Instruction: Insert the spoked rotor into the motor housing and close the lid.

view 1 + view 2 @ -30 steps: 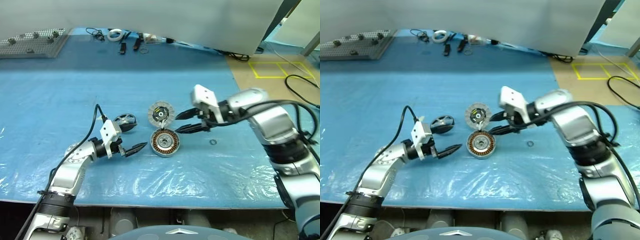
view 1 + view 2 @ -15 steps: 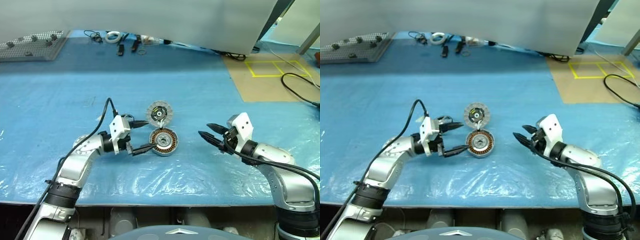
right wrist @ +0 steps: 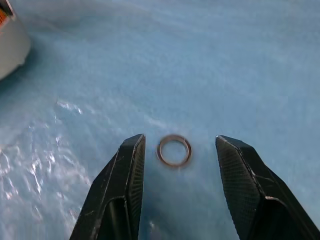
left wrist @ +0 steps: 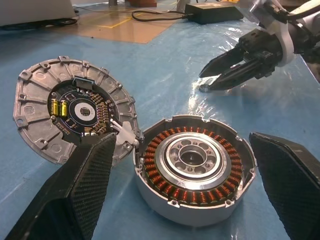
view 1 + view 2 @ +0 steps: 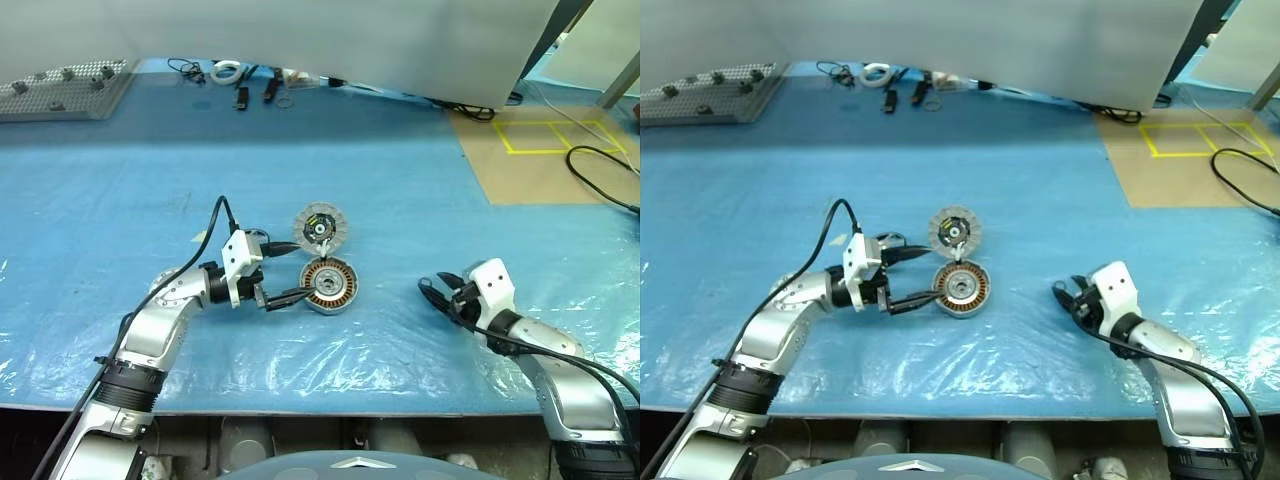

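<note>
beyond the left hand's [image 4: 180, 210] fingers sits the motor housing [image 4: 194, 170].

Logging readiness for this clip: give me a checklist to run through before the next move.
1. Left claw open, fingers near the round silver-grey copper-wound motor housing: ok.
2. Housing upright, windings up: ok.
3. Small dark spoked rotor seated in housing: not ok.
4. Round light-grey ribbed lid off, beside housing: ok.
5. Right claw open around a small metal ring on the blue sheet, gripping nothing: ok.
6. Rotor's whereabouts: cannot tell.
</note>
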Motion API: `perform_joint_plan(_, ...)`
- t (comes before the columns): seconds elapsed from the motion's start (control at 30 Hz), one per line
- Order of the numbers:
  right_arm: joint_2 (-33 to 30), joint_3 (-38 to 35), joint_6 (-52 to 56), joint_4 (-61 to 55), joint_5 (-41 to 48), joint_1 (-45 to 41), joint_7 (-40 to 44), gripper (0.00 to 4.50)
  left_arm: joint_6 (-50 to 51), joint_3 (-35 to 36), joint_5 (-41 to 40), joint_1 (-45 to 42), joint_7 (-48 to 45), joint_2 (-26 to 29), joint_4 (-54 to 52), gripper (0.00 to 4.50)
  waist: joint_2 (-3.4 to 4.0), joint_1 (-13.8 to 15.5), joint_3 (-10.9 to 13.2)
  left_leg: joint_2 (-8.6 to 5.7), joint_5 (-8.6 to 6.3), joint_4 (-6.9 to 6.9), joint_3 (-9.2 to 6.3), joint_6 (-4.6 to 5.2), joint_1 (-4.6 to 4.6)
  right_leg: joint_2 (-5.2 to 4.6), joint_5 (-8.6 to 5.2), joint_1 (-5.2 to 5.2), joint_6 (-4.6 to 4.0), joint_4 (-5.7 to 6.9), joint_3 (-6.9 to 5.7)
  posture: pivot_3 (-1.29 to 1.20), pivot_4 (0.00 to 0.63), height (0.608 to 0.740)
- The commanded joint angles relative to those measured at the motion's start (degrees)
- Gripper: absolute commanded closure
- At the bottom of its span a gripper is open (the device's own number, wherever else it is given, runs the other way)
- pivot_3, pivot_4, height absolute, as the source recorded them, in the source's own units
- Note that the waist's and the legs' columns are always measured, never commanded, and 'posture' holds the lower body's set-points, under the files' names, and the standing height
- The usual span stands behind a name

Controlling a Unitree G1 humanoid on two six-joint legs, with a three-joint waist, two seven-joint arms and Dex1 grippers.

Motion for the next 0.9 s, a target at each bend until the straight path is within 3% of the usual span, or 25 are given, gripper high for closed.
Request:
perform_joint_plan(0.03, -1.1, -0.85, -2.4, -1.03, 0.75, 0.3, 0.46, 2.2, -0.34, 0.24, -0.36, 0.84, 0.09, 0.45, -2.42, 0.0, 0.0, -0.07, 0.0, 0.0, 0.0, 0.01, 0.0, 0.0, 0.01, 0.0, 0.0, 0.0, 0.0, 0.0, 0.02, 0.0, 0.15, 0.74)
perform_joint_plan(0.9, -1.26, 2.82, -5.68, 5.55, 0.26, 0.11, 0.63, 2.2, 0.13, -0.07, -0.14, 1.72, 0.58, 0.82, -3.42, 0.0, -0.01, -0.01, 0.0, -0.01, 0.0, 0.04, 0.0, 0.01, 0.04, 0.0, -0.05, 0.12, -0.08, -0.09, 0.01, 0.0, 0.15, 0.74)
